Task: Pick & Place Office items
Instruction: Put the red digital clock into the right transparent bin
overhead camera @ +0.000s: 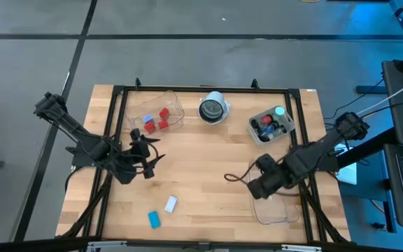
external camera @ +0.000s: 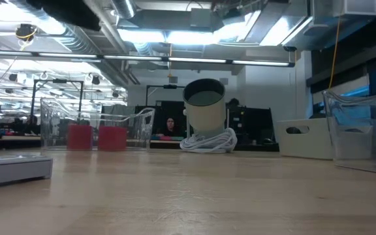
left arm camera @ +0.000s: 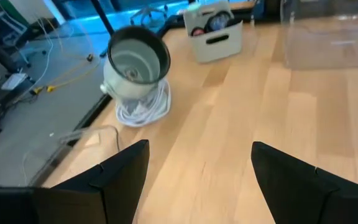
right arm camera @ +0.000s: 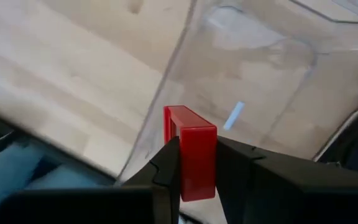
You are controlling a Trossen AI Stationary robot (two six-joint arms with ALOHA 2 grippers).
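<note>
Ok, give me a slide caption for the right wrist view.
Right gripper shut on a red block beside a clear plastic tray.

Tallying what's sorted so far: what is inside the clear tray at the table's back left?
The clear tray holds red blocks and one blue piece. The low view shows two red blocks through its wall; anything lying behind them is covered.

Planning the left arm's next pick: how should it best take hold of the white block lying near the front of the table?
Probably from straight above: the white block lies flat with bare wood around it, the blue block apart. Close the open left gripper across its narrow width.
</note>
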